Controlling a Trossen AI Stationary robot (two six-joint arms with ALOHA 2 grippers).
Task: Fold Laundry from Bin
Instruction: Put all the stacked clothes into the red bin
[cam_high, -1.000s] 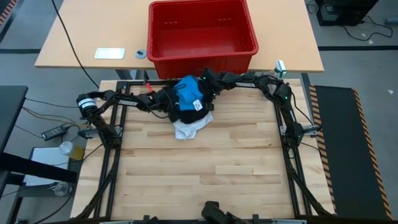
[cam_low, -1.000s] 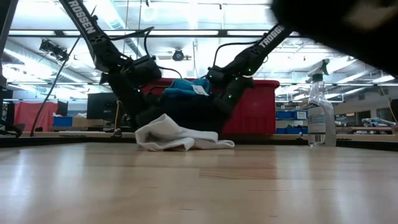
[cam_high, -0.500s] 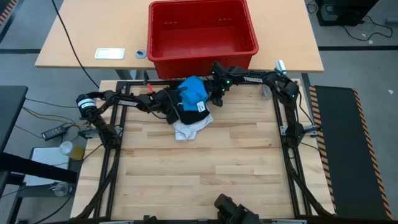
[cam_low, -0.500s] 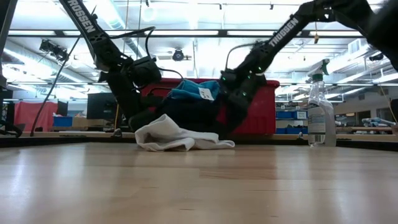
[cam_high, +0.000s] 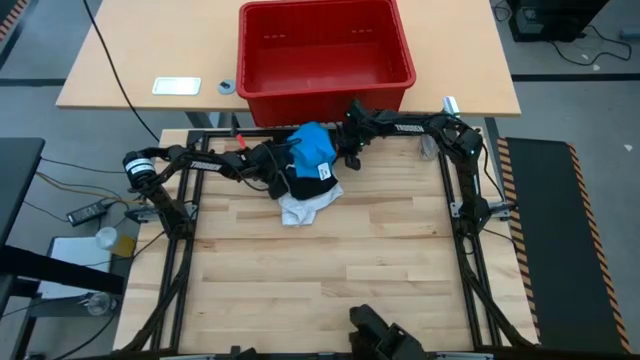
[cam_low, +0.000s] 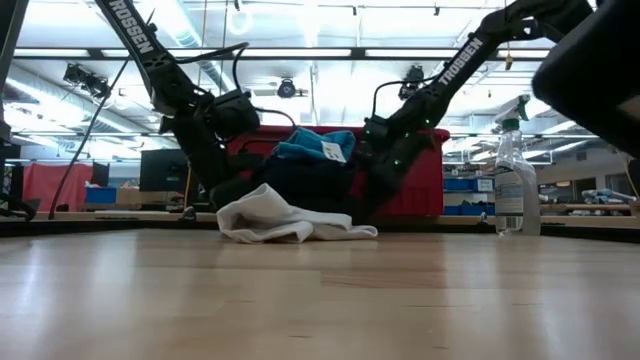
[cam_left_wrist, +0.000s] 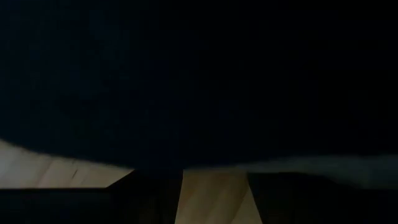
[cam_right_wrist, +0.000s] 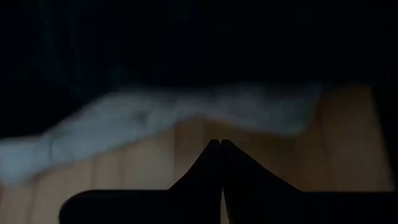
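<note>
From above, soft laundry, a bright blue cloth (cam_high: 311, 146) atop black (cam_high: 300, 180) and white (cam_high: 303, 207) garments, lies heaped on the wooden tabletop (cam_high: 320, 260) between both jaws, near the red plastic bin (cam_high: 322, 50). Limp and light; likely best pinched at an edge. Right wrist: jaws together. Left: cannot tell.

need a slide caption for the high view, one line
Both grippers, left and right, flank a laundry pile on the wooden table, in front of the empty red bin.
</note>
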